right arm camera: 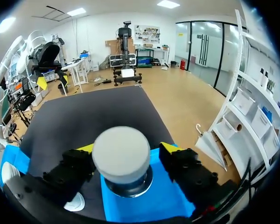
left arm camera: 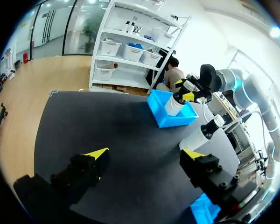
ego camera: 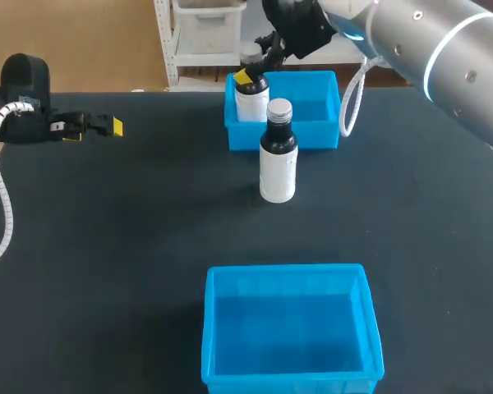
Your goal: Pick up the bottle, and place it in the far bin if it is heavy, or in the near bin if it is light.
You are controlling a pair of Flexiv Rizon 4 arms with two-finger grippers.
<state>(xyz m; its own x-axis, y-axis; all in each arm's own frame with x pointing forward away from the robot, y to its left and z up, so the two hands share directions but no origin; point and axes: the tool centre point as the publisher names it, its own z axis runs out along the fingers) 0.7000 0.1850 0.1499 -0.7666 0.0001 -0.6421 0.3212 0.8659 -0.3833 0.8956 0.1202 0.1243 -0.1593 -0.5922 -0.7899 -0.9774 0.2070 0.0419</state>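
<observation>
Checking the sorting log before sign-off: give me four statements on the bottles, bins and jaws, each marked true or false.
1. The right jaws grip a held bottle at the far bin's left end. True.
2. The near bin has a bottle in it. False: no bottle shows in the near bin.
3. A second bottle stands upright on the table between the two bins. True.
4. The left jaws are shut on a bottle. False: they stand open with nothing between them, off toward the table's left side.
</observation>
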